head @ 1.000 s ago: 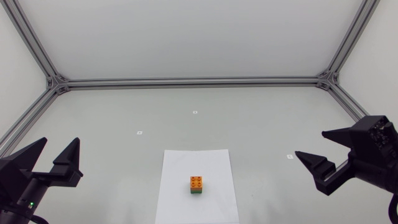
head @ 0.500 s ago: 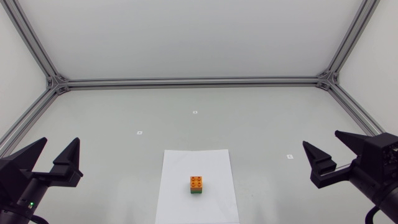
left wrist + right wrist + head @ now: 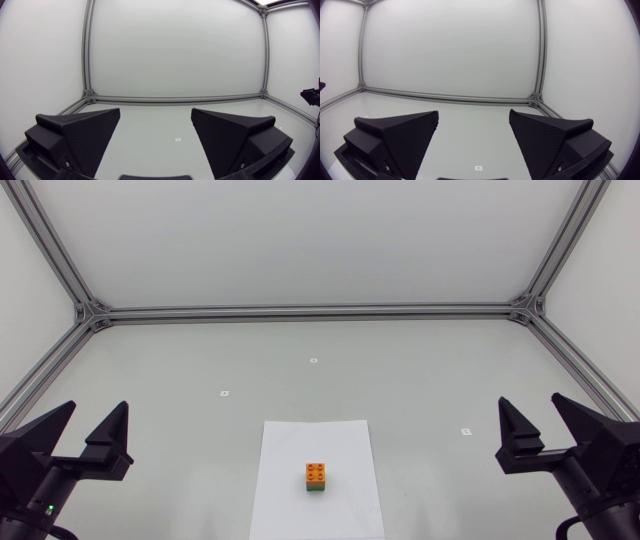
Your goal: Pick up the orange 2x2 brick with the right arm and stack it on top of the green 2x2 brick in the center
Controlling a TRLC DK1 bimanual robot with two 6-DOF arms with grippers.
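Your right gripper [image 3: 531,404] has its fingers spread wide with nothing between them. It sits low at the right side of the table [image 3: 400,380], well apart from the bricks. The orange 2x2 brick [image 3: 316,472] is already seated squarely on top of the green 2x2 brick [image 3: 316,489], of which only a thin green strip shows under it. The pair stands on a sheet of white paper [image 3: 300,442] in the centre, toward the near edge. Compared with a second ago, that right gripper has drawn back toward the right edge and turned from a slanted pose, with one finger reaching in toward the paper, to one with both tips level and pointing up the table. The stack has not shifted, and your left gripper [image 3: 96,408] is where it was, low at the left side with its fingers also wide apart and holding nothing. Around the paper you have only three small square markers [image 3: 313,360] on the grey surface, one beyond the paper and one to either side, none touching it. Nothing stands between either gripper and the stack. Aluminium rails [image 3: 310,310] run along the far edge and down both sides, with plain white walls behind them. The broad stretch of table from the paper to those rails lies open on the left, the right and beyond.
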